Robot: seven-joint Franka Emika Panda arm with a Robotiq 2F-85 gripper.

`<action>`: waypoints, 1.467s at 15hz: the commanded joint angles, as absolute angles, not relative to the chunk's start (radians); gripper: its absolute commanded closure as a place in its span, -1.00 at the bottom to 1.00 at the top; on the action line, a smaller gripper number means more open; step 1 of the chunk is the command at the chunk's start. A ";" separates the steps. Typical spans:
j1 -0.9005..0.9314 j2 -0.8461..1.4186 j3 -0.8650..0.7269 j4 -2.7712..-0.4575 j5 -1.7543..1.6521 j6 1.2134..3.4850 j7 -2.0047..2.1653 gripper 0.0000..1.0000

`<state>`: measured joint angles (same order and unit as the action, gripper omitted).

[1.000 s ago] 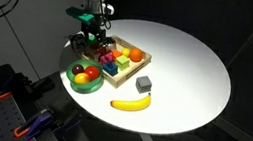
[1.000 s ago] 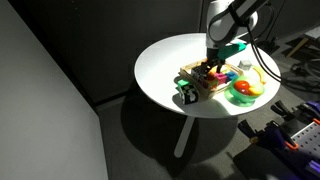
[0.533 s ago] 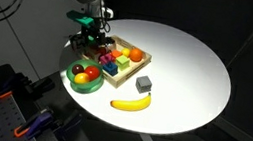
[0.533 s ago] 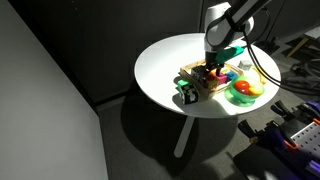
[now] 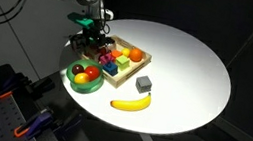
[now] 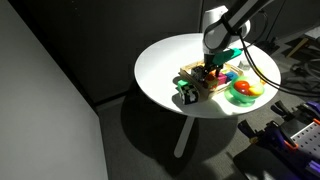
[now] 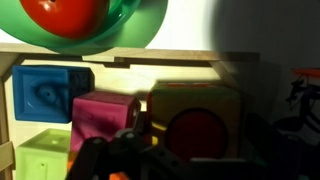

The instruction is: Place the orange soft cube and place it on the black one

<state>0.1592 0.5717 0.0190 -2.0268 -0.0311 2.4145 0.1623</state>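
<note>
My gripper (image 5: 91,41) (image 6: 210,68) is low over the end of the wooden tray (image 5: 130,67) (image 6: 192,80) nearest the green bowl. In the wrist view a dim orange soft cube with a red round patch (image 7: 196,120) sits in the tray right under my dark fingers (image 7: 190,160). They hang open above it and do not press it. The black cube (image 5: 144,83) (image 6: 189,96) stands on the table beside the tray, apart from my gripper.
The tray also holds blue (image 7: 40,92), magenta (image 7: 100,122) and light green (image 7: 42,156) cubes beside the orange one. A green bowl with round fruit (image 5: 85,78) (image 6: 244,91) (image 7: 130,35) touches the tray's end. A yellow banana (image 5: 131,103) lies near the table's front edge.
Almost nothing has changed. My gripper stays over the same end of the tray, and the arm above it has shifted only slightly.
</note>
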 commanded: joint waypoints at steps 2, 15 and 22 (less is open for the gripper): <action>0.187 0.598 -0.008 -1.984 -0.063 2.394 0.221 -0.50; 0.219 0.503 -0.025 -2.024 -0.089 2.306 0.281 0.63; 0.219 0.410 -0.008 -2.060 -0.103 2.277 0.294 0.73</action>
<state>0.2112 0.4784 -0.0129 -2.0161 -0.0709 2.2937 0.2564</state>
